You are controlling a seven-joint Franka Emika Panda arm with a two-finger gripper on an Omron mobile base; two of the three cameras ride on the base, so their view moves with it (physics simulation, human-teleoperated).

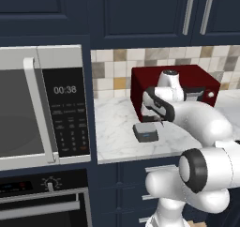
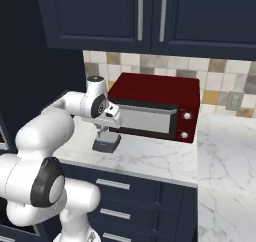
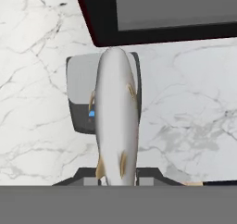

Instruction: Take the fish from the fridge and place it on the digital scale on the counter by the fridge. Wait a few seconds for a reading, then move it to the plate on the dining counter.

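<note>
Closest to your hand camera, the fish (image 3: 115, 116) hangs lengthwise out of the gripper (image 3: 118, 174), whose jaws are clenched on its tail end at the bottom of that view. You can see its pale grey body and small tan fins crossing over the digital scale (image 3: 78, 91), hiding the middle of the platform; whether the fish touches the platform or hovers just above it, you cannot tell.

From your left base view, the digital scale (image 1: 146, 132) sits on the white marble table (image 1: 117, 127) near its front edge, just in front of the dark-red box (image 1: 187, 80), with the gripper (image 1: 157, 119) poised directly over it. To the left of the table you have the microwave (image 1: 42, 104), its display lit.

From your right base view, the gripper (image 2: 106, 133) points straight down onto the digital scale (image 2: 106, 145), beside the left front corner of the dark-red box (image 2: 155, 106).
</note>
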